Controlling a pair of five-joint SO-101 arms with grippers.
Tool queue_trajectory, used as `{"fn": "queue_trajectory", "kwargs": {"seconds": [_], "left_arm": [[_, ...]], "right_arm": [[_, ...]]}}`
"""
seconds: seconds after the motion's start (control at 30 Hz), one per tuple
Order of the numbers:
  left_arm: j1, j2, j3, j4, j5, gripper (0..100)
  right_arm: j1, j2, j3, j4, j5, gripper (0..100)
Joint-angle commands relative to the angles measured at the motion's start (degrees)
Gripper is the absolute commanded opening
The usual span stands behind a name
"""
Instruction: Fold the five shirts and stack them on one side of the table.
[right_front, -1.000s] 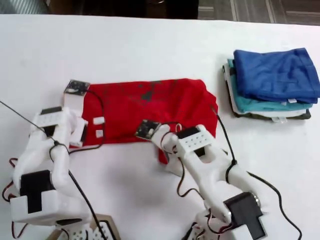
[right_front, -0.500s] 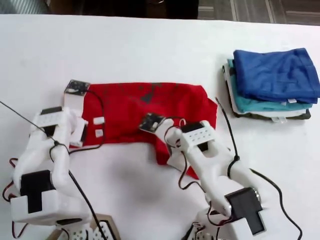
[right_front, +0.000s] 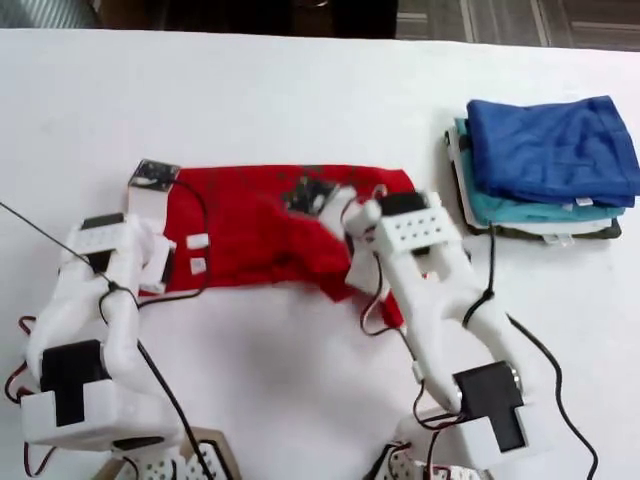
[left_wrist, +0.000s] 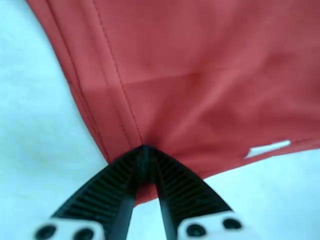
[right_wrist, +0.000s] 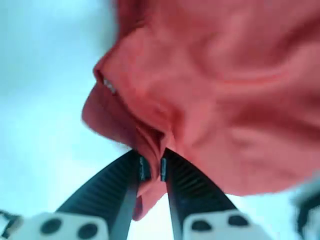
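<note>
1. Left wrist view: the left gripper has its fingers shut tight on the edge of the red shirt. In the high view this arm sits at the shirt's left end. It has not moved in the last second, so it pins that end down.
2. In the right wrist view, the right gripper has its fingers very close together. A bunch of red cloth is pinched between them.
3. A second ago the right gripper was down at the near edge of the shirt. Now it has gone away from the arms, up toward the far edge. It pulled the near edge along with it.
4. So the right part of the shirt is now lifted in a hump and rolling over itself. The left part lies flat on the white table.
5. This looks like a fold being made. The held edge is not yet laid down, so the fold is only partly done.
6. Farther off, on the right side of the table, sits the stack of folded shirts, blue on top and teal under it. It has not changed. The red shirt is probably the last one to go there.
</note>
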Motion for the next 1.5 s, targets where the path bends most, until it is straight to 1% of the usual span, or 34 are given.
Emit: {"fn": "queue_trajectory", "kwargs": {"seconds": [0.0,0.2,0.5,0.73,0.93,1.07,1.13,1.3,1.47], "left_arm": [[-1.1,-1.1,0.1,-1.1,-0.5,3],[-1.1,-1.1,0.1,-1.1,-0.5,3],[-1.1,-1.1,0.1,-1.1,-0.6,3],[-1.1,-1.1,0.1,-1.1,-0.6,3],[-1.1,-1.1,0.1,-1.1,-0.6,3],[-1.1,-1.1,0.1,-1.1,-0.6,3],[-1.1,-1.1,0.1,-1.1,-0.6,3],[-1.1,-1.1,0.1,-1.1,-0.6,3],[-1.1,-1.1,0.1,-1.1,-0.6,3]], "right_arm": [[1.0,0.2,-6.8,0.9,1.0,1.9],[0.7,6.6,-12.3,0.7,1.8,1.9],[1.0,19.6,-26.5,0.8,4.8,1.9],[1.0,29.0,-36.9,1.0,4.5,2.0],[1.1,34.8,-42.6,1.1,4.5,2.0],[1.0,37.6,-46.6,4.4,4.4,2.2],[1.2,38.6,-49.2,6.3,3.1,4.3],[2.6,39.7,-56.0,7.1,-1.3,18.3],[4.2,41.7,-62.8,7.1,-5.7,19.4]]}}
